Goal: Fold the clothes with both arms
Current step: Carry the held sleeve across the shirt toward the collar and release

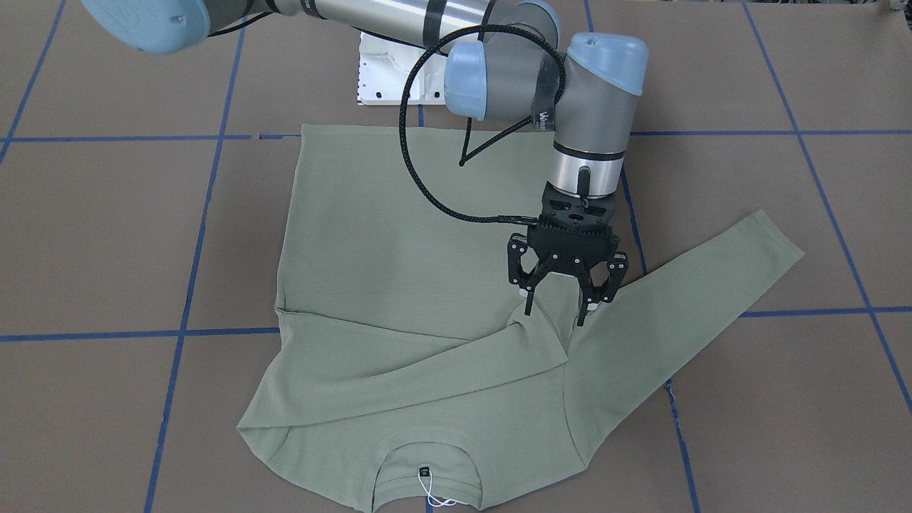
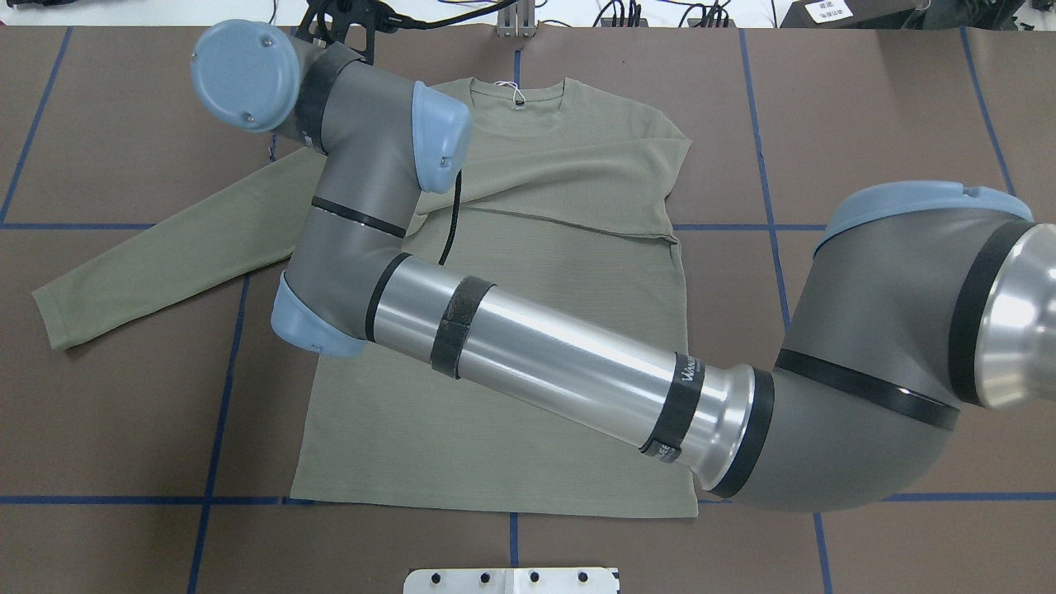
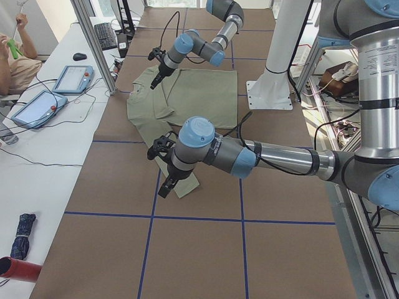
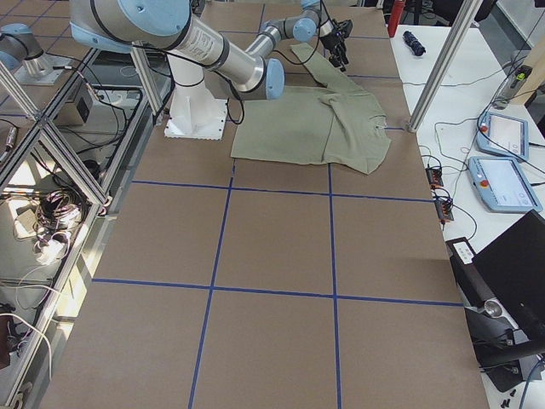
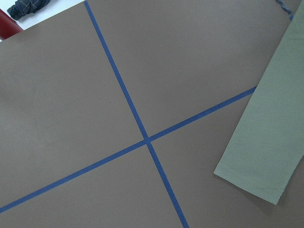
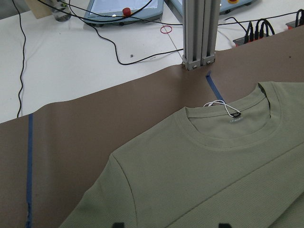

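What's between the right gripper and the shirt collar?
The folded-over sleeve crosses the chest between right gripper and collar, clearest in the front-facing view.

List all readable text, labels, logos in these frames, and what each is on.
"W": white print on the black strap round the right arm; the remaining letters are too small to read.
Neck label on the shirt: white marks, too small to read.
Sign beyond the table's far edge: blurred.
Sticker on the left arm: too small to read.
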Available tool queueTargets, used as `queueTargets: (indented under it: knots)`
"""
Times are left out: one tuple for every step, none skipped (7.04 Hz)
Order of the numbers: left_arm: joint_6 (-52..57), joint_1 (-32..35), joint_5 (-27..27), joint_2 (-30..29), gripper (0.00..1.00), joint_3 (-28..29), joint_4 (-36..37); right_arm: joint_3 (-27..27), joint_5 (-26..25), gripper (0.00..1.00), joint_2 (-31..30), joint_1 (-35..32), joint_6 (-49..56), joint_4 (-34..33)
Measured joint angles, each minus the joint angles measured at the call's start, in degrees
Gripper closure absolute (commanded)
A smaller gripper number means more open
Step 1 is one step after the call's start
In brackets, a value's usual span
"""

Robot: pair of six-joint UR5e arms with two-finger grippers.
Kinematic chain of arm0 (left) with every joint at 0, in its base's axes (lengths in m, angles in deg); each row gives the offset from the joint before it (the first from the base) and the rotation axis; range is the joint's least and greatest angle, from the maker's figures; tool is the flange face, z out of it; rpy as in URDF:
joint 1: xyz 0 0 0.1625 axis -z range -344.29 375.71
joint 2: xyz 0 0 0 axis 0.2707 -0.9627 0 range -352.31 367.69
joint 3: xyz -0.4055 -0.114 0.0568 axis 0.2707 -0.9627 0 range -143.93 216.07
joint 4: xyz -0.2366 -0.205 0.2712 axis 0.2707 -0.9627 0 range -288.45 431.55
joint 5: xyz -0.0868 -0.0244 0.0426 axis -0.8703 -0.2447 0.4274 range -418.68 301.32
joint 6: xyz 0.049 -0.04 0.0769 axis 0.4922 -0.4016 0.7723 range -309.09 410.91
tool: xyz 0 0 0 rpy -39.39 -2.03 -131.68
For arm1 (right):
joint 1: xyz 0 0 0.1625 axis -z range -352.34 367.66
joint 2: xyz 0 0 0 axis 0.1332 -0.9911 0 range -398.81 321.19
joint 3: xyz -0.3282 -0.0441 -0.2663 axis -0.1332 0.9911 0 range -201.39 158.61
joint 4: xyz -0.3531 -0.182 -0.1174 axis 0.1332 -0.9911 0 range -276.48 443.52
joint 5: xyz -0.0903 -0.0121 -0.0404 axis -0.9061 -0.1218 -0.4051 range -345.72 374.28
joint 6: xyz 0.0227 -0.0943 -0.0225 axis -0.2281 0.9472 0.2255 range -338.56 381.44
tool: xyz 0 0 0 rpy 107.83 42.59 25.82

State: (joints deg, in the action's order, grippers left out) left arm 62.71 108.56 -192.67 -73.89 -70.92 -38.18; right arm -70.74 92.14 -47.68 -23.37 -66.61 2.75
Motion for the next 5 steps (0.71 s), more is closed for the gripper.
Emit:
queueTargets:
  knots:
    - [-0.7, -0.1, 0.1, -1.2, 0.0, 1.0, -6.9, -0.1, 3.0, 0.0, 0.3, -1.3, 0.7, -0.1]
    - [-3.9, -0.2, 0.0, -2.5, 0.0, 2.7, -12.6, -0.4, 8.2, 0.0, 0.0, -3.6, 2.8, -0.5]
    - [-8.8, -0.5, 0.0, -3.5, 0.0, 3.9, -16.7, -1.7, 14.3, 0.0, -1.0, -6.5, 6.2, -2.0]
    - [-12.4, -2.0, -0.1, -3.7, 0.0, 4.7, -20.8, -5.3, 20.4, 0.0, -3.2, -9.9, 11.9, -5.7]
    - [-15.9, -5.4, 0.0, -3.5, 0.0, 5.1, -23.7, -11.0, 26.4, 0.0, -6.9, -13.7, 18.4, -10.2]
